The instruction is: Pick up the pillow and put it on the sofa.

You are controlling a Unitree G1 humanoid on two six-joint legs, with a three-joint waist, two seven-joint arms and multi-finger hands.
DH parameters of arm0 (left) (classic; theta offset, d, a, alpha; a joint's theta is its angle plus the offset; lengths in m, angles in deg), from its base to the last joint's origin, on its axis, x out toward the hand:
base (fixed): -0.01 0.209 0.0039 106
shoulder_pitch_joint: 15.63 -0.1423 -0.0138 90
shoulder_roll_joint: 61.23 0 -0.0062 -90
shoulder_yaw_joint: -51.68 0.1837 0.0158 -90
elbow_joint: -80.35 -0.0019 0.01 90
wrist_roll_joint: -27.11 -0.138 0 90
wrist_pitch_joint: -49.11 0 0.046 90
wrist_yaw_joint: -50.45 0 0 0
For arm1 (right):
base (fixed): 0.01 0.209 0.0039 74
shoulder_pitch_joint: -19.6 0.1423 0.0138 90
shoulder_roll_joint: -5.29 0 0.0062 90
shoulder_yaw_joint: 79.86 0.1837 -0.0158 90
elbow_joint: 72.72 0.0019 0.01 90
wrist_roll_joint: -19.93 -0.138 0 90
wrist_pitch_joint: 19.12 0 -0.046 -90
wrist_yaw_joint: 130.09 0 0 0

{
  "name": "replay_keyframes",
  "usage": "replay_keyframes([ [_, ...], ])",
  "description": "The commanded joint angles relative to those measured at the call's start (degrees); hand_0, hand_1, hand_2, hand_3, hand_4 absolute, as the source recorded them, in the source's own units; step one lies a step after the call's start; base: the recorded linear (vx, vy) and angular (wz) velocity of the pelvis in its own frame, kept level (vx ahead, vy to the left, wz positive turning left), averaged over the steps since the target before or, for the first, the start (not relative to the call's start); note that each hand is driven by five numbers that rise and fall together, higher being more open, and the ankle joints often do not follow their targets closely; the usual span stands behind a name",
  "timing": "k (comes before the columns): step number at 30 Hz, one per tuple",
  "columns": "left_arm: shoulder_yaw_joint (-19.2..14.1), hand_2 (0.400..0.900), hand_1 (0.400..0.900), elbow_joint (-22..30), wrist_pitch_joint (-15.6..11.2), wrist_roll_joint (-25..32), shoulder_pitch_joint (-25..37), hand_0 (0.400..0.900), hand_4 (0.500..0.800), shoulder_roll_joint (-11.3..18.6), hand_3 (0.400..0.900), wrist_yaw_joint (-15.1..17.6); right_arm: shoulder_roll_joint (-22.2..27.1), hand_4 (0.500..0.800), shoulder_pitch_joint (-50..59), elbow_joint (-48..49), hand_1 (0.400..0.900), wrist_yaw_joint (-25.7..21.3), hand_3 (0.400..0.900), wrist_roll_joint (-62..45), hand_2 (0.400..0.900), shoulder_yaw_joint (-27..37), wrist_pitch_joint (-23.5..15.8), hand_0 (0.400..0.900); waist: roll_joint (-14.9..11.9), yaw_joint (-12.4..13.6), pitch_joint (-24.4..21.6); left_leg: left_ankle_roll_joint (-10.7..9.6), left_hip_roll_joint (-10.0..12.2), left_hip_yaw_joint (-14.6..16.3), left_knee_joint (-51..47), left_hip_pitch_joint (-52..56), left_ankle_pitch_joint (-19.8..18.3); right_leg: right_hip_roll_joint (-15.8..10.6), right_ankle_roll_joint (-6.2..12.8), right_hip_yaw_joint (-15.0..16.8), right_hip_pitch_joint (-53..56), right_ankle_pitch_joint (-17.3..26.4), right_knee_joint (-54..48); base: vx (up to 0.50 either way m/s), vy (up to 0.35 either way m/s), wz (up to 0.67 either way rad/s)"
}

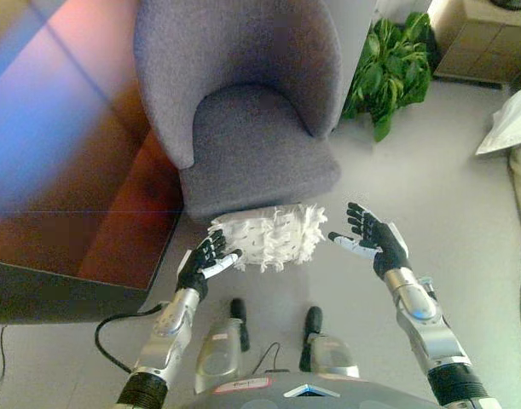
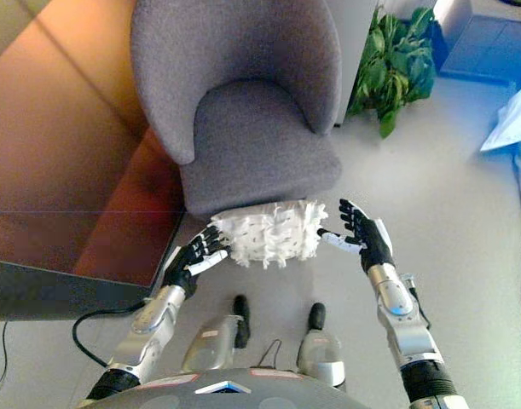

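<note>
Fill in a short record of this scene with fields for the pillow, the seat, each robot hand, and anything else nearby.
pillow: white shaggy pillow on the grey floor, against the front of the seat
seat: grey upholstered armchair with curved back, nothing on its cushion
left hand: left hand open, fingers at the pillow's left edge
right hand: right hand open, just right of the pillow, apart from it
nearby: green leafy plant right of the armchair; a cabinet behind it
</note>
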Motion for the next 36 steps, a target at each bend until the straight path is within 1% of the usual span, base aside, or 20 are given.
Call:
replay_keyframes([
  [1,-2.44,0.900,0.900,6.67,-5.46,0.88,2.24,0.900,0.800,4.36,0.900,1.85,-0.40,0.800,5.81,3.98,0.900,-1.68,0.900,0.83,0.900,1.69,-5.97,0.900,-3.57,2.55,-1.24,-2.03,0.78,1.58,3.09,-9.14,9.34,2.71,1.17,-0.82,16.82,-11.21,0.30,0.41,0.184,-0.10],
  [2,-1.62,0.900,0.900,6.68,-5.52,0.63,2.92,0.900,0.800,4.45,0.900,2.15,-1.02,0.800,5.62,4.03,0.900,-1.61,0.900,1.17,0.900,1.36,-5.99,0.900,-4.86,2.44,-2.22,-0.08,-0.15,2.47,7.58,-10.91,7.57,0.68,1.17,-1.35,19.41,-13.63,1.74,0.46,0.182,-0.06],
  [4,-1.51,0.900,0.900,6.55,-5.53,0.47,3.74,0.900,0.800,5.23,0.900,2.48,-1.67,0.800,5.82,3.43,0.900,-1.69,0.900,0.96,0.900,0.90,-5.98,0.900,-6.04,2.83,-2.80,0.88,-0.56,2.56,9.23,-10.42,5.55,-0.85,1.27,-1.28,19.11,-14.79,4.76,0.43,0.182,-0.09],
  [6,-1.67,0.900,0.900,6.60,-5.59,-0.82,5.80,0.900,0.800,7.81,0.900,3.51,-2.62,0.800,6.33,2.66,0.900,-1.50,0.900,1.04,0.900,-0.15,-6.02,0.900,-8.65,2.62,-2.59,4.58,-3.17,2.62,9.66,-7.54,1.45,-5.30,2.23,0.53,11.92,-7.16,24.17,0.37,0.230,0.08],
  [7,-1.70,0.900,0.900,6.61,-5.58,-0.82,5.80,0.900,0.800,7.84,0.900,3.51,-2.65,0.800,6.37,2.63,0.900,-1.51,0.900,1.05,0.900,-0.18,-6.03,0.900,-8.80,2.70,-2.72,4.67,-3.26,2.80,9.67,-7.67,1.41,-5.52,2.34,0.72,11.57,-7.30,24.50,0.26,0.325,0.24],
  [8,-2.14,0.900,0.900,6.96,-5.79,-0.59,6.70,0.900,0.800,9.26,0.900,4.20,-2.61,0.800,8.00,2.17,0.900,-1.69,0.900,1.97,0.900,-1.53,-5.73,0.900,-8.17,1.17,-0.77,7.21,-4.54,2.21,8.24,-4.14,-0.27,-6.34,2.61,2.43,3.52,-0.64,38.83,0.30,0.327,0.07],
  [10,-2.64,0.900,0.900,7.93,-5.71,-0.46,6.67,0.900,0.800,10.02,0.900,4.71,-2.38,0.800,9.47,1.48,0.900,-2.05,0.900,3.33,0.900,-2.11,-5.30,0.900,-7.44,0.81,-0.34,8.28,-5.53,2.31,6.42,-0.58,-2.64,-7.82,3.27,1.10,0.12,-0.16,44.69,0.37,0.302,0.02],
  [12,-2.87,0.900,0.900,8.26,-5.66,-0.65,6.67,0.900,0.800,10.17,0.900,5.22,-2.11,0.800,10.35,1.33,0.900,-2.63,0.900,4.84,0.900,-2.62,-4.99,0.900,-7.21,0.45,0.54,8.93,-5.65,2.65,4.38,1.65,-2.22,-7.73,2.54,0.77,-3.34,-0.95,46.96,0.18,0.088,0.02],
  [13,-2.95,0.900,0.900,7.78,-5.71,-0.16,7.22,0.900,0.800,10.14,0.900,5.76,-1.40,0.800,11.40,1.00,0.900,-3.39,0.900,6.38,0.900,-2.90,-5.03,0.900,-6.83,0.04,1.54,8.72,-5.19,2.35,3.40,3.16,-2.51,-6.96,1.85,0.04,-6.63,-3.07,45.80,0.26,-0.044,0.06],
  [14,-3.24,0.900,0.900,8.83,-6.13,0.17,7.53,0.900,0.800,10.56,0.900,6.36,-0.39,0.800,12.35,1.48,0.900,-4.70,0.900,8.59,0.900,-2.47,-4.59,0.900,-6.77,-0.11,3.26,7.97,-4.71,1.39,3.57,4.08,-3.25,-8.52,1.62,-2.35,-8.71,-4.38,39.74,0.35,-0.098,0.11],
  [16,-3.24,0.900,0.900,8.80,-6.33,0.13,7.97,0.900,0.800,10.49,0.900,6.54,0.21,0.800,13.35,1.68,0.900,-5.32,0.900,10.56,0.900,-2.47,-4.40,0.900,-6.79,-0.15,4.08,7.40,-4.29,0.72,4.16,4.20,-3.87,-9.49,1.79,-3.34,-8.29,-4.37,36.27,0.23,-0.197,0.13],
  [17,-2.91,0.900,0.900,8.27,-7.38,0.26,8.96,0.900,0.800,10.36,0.900,7.33,1.75,0.800,15.75,-0.26,0.900,-7.71,0.900,14.90,0.900,-2.60,-4.34,0.900,-7.15,0.33,5.59,4.94,-2.90,-0.32,5.70,3.67,-5.64,-13.45,3.19,-3.31,-10.00,-1.94,23.66,0.21,-0.380,0.26],
  [20,-2.69,0.900,0.900,7.53,-9.25,0.57,12.59,0.900,0.800,10.89,0.900,10.03,6.52,0.800,20.82,-1.38,0.900,-13.15,0.900,29.15,0.900,-4.77,-1.94,0.900,-8.33,-0.39,8.00,0.94,-0.02,-3.13,8.18,2.29,-7.95,-17.78,8.02,-0.29,-12.27,9.03,8.10,0.22,-0.472,0.54],
  [21,-2.84,0.900,0.900,8.09,-9.85,1.37,13.27,0.900,0.800,11.08,0.900,10.60,8.14,0.800,22.21,-2.24,0.900,-13.53,0.900,32.35,0.900,-5.62,-1.04,0.900,-8.49,-0.38,8.52,0.09,1.13,-3.80,9.46,1.63,-8.48,-18.40,9.01,-0.19,-12.62,11.37,8.05,0.16,-0.395,0.61],
  [22,-2.59,0.900,0.900,8.07,-9.78,1.84,14.47,0.900,0.800,11.00,0.900,10.95,8.87,0.800,22.99,-3.71,0.900,-13.80,0.900,35.01,0.900,-6.43,-0.01,0.900,-8.61,0.58,8.65,-0.36,1.61,-4.43,11.74,0.06,-9.63,-17.62,8.50,-1.77,-11.45,8.40,8.43,0.08,-0.298,0.38],
  [23,-2.36,0.900,0.900,8.31,-10.37,2.32,15.83,0.900,0.800,10.87,0.900,11.70,9.48,0.800,27.01,-5.00,0.900,-13.81,0.900,37.83,0.900,-8.96,0.82,0.900,-9.09,1.11,9.21,-0.58,1.69,-3.73,11.62,-0.54,-9.31,-17.77,8.76,-4.45,-12.25,9.44,9.60,0.05,-0.334,0.64],
  [25,-2.08,0.900,0.900,8.29,-10.66,2.72,17.38,0.900,0.800,10.80,0.900,12.10,10.15,0.800,28.93,-5.50,0.900,-14.92,0.900,39.10,0.900,-10.49,1.17,0.900,-8.86,0.09,10.36,-1.05,2.36,-4.36,12.57,-2.42,-8.74,-17.21,8.73,-3.60,-13.54,9.64,10.95,0.01,-0.250,0.73],
  [26,-1.93,0.900,0.900,8.67,-11.47,4.44,18.42,0.900,0.800,10.26,0.900,12.71,12.61,0.800,30.39,-6.01,0.900,-15.36,0.900,43.33,0.900,-12.29,1.72,0.900,-7.44,0.37,12.17,-1.64,3.16,-5.74,12.72,-3.75,-8.22,-16.11,7.50,-4.41,-16.35,5.47,15.72,0.00,-0.172,0.69],
  [30,-1.60,0.900,0.900,9.17,-12.51,5.16,22.31,0.900,0.800,8.32,0.900,13.88,15.10,0.800,33.12,-6.36,0.900,-16.64,0.900,44.69,0.900,-13.08,1.94,0.900,-6.20,-0.96,15.52,-2.20,2.88,-5.95,14.69,-10.19,-6.88,-16.62,6.73,-5.24,-21.34,3.06,20.43,-0.06,-0.149,0.47],
  [36,-2.96,0.900,0.900,11.51,-14.48,4.86,27.32,0.900,0.800,7.42,0.900,17.26,15.63,0.800,37.91,-5.59,0.900,-18.48,0.900,43.70,0.900,-13.78,1.54,0.900,-5.04,-1.76,18.22,-1.91,2.00,-5.49,20.11,-21.66,-8.09,-17.59,6.99,-2.06,-34.07,2.59,26.74,-0.10,0.027,-0.05],
])
